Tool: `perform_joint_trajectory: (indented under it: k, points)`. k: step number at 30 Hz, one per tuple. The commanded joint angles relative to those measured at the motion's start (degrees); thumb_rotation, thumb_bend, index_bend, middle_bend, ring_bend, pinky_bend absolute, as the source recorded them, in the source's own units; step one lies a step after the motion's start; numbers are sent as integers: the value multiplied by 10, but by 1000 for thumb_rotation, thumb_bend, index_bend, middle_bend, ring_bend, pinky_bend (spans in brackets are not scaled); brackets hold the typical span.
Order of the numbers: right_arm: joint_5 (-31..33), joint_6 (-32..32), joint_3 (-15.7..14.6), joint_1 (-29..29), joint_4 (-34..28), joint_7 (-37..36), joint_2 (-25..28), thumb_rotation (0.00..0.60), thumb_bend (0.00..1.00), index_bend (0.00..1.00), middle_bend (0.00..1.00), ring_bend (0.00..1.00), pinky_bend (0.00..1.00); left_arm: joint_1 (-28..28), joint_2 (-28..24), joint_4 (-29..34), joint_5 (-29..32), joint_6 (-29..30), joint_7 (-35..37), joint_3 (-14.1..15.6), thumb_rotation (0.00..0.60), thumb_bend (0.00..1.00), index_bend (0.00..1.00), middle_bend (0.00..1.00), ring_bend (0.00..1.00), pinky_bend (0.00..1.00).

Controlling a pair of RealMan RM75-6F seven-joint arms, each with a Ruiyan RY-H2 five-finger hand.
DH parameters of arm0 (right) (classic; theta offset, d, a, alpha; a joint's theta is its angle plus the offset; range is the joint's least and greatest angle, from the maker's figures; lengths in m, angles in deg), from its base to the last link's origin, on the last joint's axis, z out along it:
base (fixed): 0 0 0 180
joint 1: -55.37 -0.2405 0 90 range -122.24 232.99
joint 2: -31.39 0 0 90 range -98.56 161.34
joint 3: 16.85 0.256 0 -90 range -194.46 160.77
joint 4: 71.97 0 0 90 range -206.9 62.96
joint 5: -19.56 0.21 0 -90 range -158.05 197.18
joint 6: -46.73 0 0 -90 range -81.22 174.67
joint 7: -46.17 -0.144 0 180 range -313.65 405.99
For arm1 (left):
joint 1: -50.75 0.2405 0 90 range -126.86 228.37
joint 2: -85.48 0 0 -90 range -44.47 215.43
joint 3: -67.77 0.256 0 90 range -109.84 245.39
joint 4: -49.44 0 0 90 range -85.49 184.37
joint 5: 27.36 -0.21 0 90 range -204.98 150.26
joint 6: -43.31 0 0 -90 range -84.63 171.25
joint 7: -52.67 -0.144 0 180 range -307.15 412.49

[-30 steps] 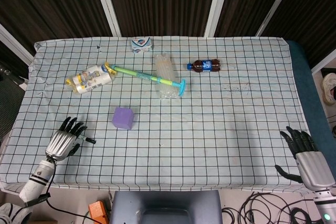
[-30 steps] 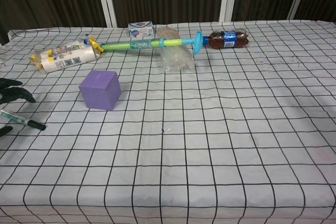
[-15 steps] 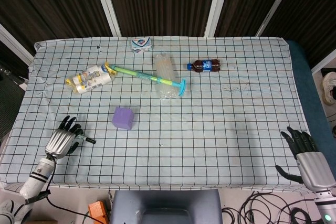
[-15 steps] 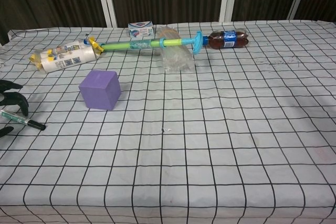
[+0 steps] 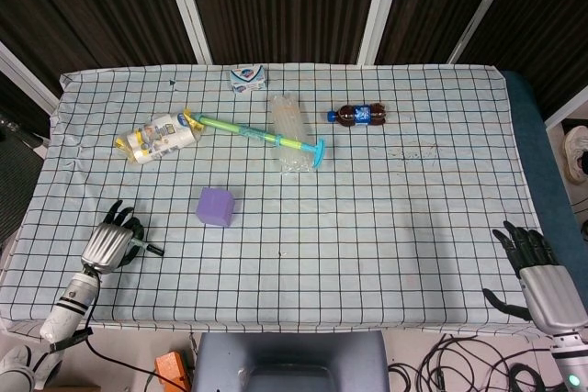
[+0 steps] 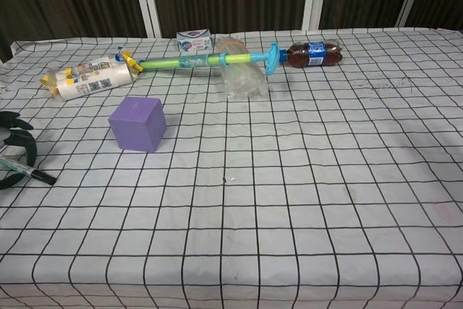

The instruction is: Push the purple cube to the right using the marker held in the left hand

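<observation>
The purple cube (image 5: 215, 207) (image 6: 137, 124) sits on the checked tablecloth, left of centre. My left hand (image 5: 110, 243) (image 6: 16, 151) lies at the table's front left, well to the left of the cube and apart from it. Its fingers curl around a green marker (image 5: 147, 247) (image 6: 27, 172), whose black tip points right toward the cube's side of the table. At the front right edge, my right hand (image 5: 536, 268) rests with its fingers spread and nothing in it; the chest view does not show it.
Along the back lie a white and yellow pack of rolls, a green and blue stick (image 5: 262, 135) (image 6: 210, 59), a clear plastic bag (image 5: 287, 133) (image 6: 242, 77), a cola bottle (image 5: 360, 116) (image 6: 313, 53) and a small box (image 5: 248, 78) (image 6: 194, 40).
My left hand's fingers have curled in around the marker, and hand and marker have shifted slightly left and toward the front edge. The cube and right hand have not moved.
</observation>
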Motion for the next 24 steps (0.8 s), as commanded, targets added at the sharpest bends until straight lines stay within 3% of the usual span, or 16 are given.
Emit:
perform_joint_trajectory:
  k: [1,5,12,17,24]
  points:
    - [0,0,0,0,0,0,0,600,377,0,35,0,50,0,3,-5,2,3,1,0,600,372,561,438,170,0]
    - [0,0,0,0,0,0,0,600,376,0,35,0,50,0,8,-12,4,6,0,-1,600,374,598,509,221,0]
    - [-1,-1,0,0,-1,2,-1,600,377,0,35,0,50,1,12,-15,7,16,4,-2,600,375,610,528,236,0]
    - [-2,-3,0,-2,-1,4,-1,600,377,0,34,0,50,5,23,-27,11,39,3,-9,600,419,729,678,328,16]
    - [-2,-4,-1,-2,-2,4,-1,600,376,0,35,0,50,11,29,-31,23,49,4,-17,600,448,765,743,405,62]
